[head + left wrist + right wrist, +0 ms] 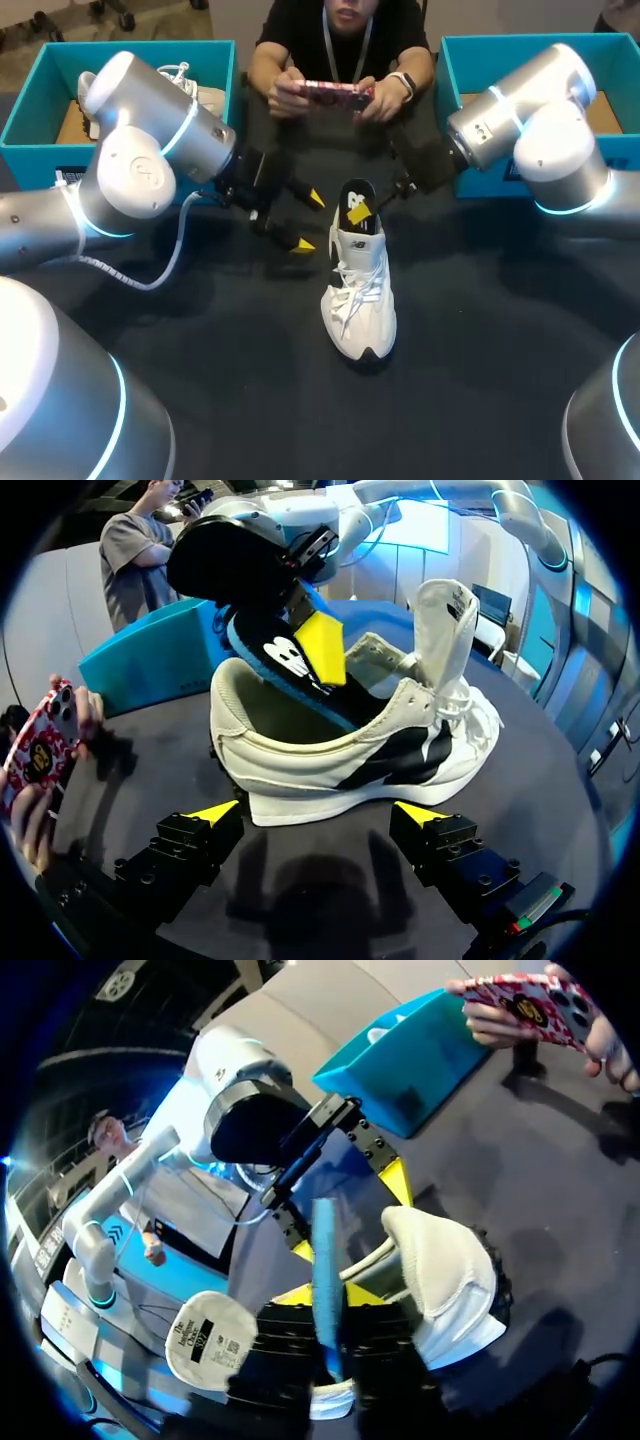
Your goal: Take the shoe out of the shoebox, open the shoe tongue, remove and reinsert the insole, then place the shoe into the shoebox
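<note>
Shoe [358, 300] stood upright mid-table, outside both boxes, tongue raised. Left shoebox [120, 47] at far corner. Left gripper [308, 221] fingers apart, just beside the heel, holding nothing. Right gripper [360, 212] clamped on insole [357, 192], tilted, lower end inside heel opening. Right shoebox [520, 40] beyond.

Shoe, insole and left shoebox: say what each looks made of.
Shoe: white upper, apparently mesh fabric with smooth synthetic-leather panels, matte; woven laces.
Insole: probably foam, judging by its thick blue edge; the dark top looks fabric-covered.
Left shoebox: likely cardboard, matte teal outside, plain brown inside.
</note>
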You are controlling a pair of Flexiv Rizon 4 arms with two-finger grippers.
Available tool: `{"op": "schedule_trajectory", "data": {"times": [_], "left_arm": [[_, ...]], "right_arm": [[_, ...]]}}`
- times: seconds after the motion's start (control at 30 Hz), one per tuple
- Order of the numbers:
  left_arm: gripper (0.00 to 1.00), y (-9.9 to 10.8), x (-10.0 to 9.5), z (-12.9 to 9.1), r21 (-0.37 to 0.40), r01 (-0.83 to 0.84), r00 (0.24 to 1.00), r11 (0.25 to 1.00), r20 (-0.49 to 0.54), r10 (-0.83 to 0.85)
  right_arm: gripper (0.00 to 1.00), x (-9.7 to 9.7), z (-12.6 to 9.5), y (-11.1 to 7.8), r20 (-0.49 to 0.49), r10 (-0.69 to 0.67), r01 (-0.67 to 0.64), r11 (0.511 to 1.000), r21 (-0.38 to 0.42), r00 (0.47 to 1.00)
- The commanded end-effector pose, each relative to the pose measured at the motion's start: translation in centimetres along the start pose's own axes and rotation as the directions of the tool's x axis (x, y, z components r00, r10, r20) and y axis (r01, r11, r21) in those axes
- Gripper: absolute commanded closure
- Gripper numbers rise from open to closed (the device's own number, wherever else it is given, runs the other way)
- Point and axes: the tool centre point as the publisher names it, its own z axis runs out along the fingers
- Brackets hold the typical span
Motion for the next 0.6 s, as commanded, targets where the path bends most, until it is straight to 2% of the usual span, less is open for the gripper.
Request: {"op": "schedule_trajectory", "data": {"times": [0.03, 0.33, 0.6], "left_arm": [[0.00, 0.0, -0.1, -0.1, -0.001, -0.002, 1.000, 1.000, -0.001, 0.002], [0.00, -0.1, -0.1, 0.3, 0.000, -0.001, 1.000, 1.000, -0.005, 0.001], [0.00, 0.0, 0.1, 0.4, 0.003, 0.005, 1.000, 1.000, -0.010, -0.005]], "right_arm": [[1.00, -0.5, 0.2, 0.1, -0.029, 0.004, -0.004, 1.000, 0.019, 1.000], [1.00, 0.1, 1.1, -1.3, -0.095, 0.077, -0.068, 0.993, 0.091, 0.993], [1.00, 0.8, 2.0, -2.4, -0.126, 0.117, -0.104, 0.989, 0.103, 0.985]]}}
